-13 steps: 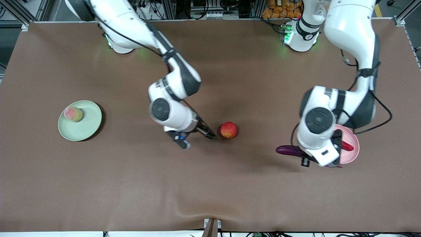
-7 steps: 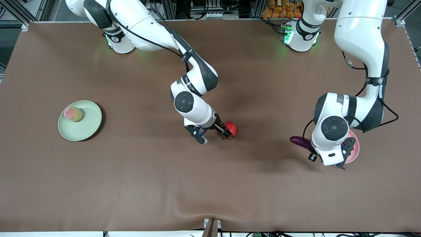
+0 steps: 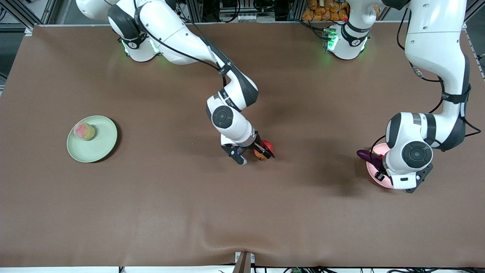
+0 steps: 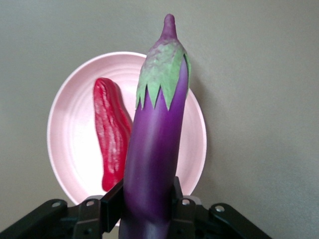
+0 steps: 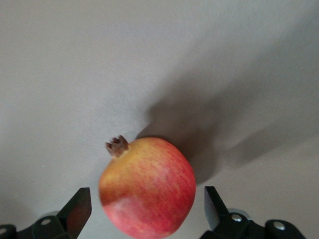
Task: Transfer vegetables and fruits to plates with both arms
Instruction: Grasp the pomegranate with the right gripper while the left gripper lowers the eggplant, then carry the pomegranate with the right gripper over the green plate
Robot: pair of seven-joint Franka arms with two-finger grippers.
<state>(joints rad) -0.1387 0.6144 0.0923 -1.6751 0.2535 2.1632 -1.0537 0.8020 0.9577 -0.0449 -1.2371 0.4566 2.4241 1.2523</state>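
Overhead, left gripper [image 4: 149, 211] clamps eggplant [image 4: 154, 144]; right gripper [image 5: 144, 209] straddles pomegranate [image 5: 147, 186].

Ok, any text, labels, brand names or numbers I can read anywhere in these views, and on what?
None can be read.
right arm: small print on the black joint band, too small to read.
left arm's base: a small round mark, too small to read.
eggplant, pomegranate, pink plate, green plate: no markings.
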